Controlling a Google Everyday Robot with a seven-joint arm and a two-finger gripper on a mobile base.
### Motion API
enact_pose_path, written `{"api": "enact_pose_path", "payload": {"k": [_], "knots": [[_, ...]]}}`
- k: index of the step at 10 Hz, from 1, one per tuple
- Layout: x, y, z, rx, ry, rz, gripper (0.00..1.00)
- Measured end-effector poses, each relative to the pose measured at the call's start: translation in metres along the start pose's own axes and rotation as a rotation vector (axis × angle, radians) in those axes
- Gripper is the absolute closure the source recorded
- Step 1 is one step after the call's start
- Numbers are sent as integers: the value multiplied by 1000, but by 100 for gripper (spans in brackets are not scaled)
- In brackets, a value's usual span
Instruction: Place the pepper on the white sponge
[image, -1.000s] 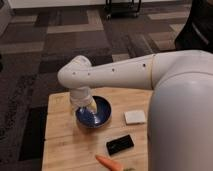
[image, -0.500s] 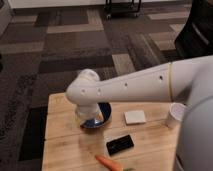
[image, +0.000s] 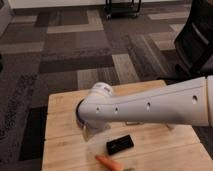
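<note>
Because the pepper (image: 107, 161) lies flat at the near edge of the bench (image: 60, 145), apart from everything else, it seems not yet picked up. I judge that the task is at its beginning, the reach toward the vegetable. Just behind the pepper rests a black device (image: 120, 145), near but not touching it, so a grasp from above would need some care on that side. The white sponge cannot be seen; the arm (image: 150, 107) crosses the bench from the right and covers the place where it may lie. Only a dark edge of a bowl (image: 78, 111) shows beside the arm's rounded joint. The arm stretches almost level over the bench and bends downward at this joint, so the gripper (image: 91, 132) hangs low over the wood, to the left of the black device and not yet at the pepper. It holds nothing that I can see; whether it is open or closed I cannot tell.
</note>
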Motion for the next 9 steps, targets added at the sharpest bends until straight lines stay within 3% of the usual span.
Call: {"api": "enact_pose_path", "payload": {"k": [4,6,9], "knots": [[1,1,1,1,3,-5,35],[16,3,3,14,18,-39,35],[48,3,9,1,23,-77,35]]}}
